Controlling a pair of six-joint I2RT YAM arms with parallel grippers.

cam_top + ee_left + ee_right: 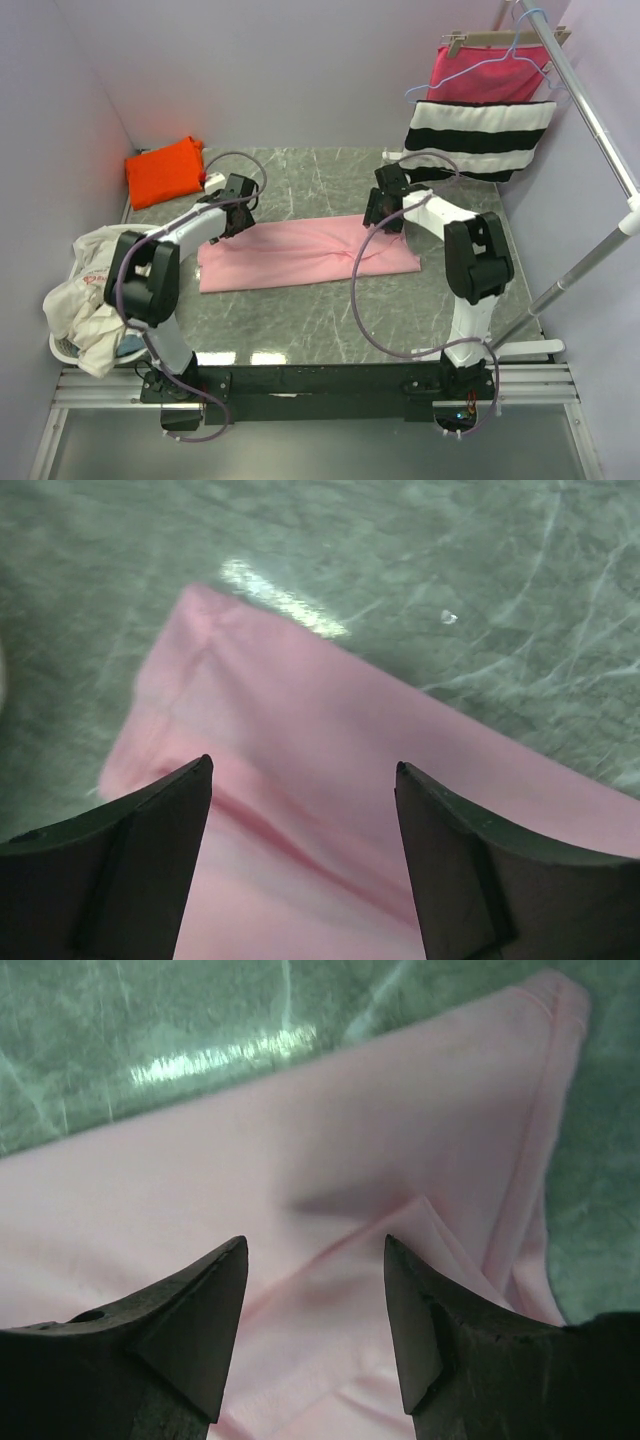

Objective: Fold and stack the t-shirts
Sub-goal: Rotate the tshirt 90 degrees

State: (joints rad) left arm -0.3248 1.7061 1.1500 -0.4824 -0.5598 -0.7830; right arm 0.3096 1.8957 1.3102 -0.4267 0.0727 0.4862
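— What is given by the top view that is missed at the wrists?

— The whole table point(300, 330) is seen. The pink t-shirt point(310, 252) is laid as a long folded band across the middle, and the orange t-shirt point(165, 170) is folded at the far left corner. A striped cloth point(480, 140) and a magenta cloth point(475, 75) are hung at the far right corner. A basket point(60, 348) of pale laundry is set beside the left edge.

— And what is added by the wrist views?

— A hemmed edge and soft creases of the pink cotton are shown close, against glossy grey-green marbling.

— How are the arms posed?

— Both are bent inward, 1 over each end of the pink band, wrists tipped down. The left gripper point(305, 770) and the right gripper point(315, 1245) are held with jaws apart. Nothing is caught between the 2 dark fingers of either.
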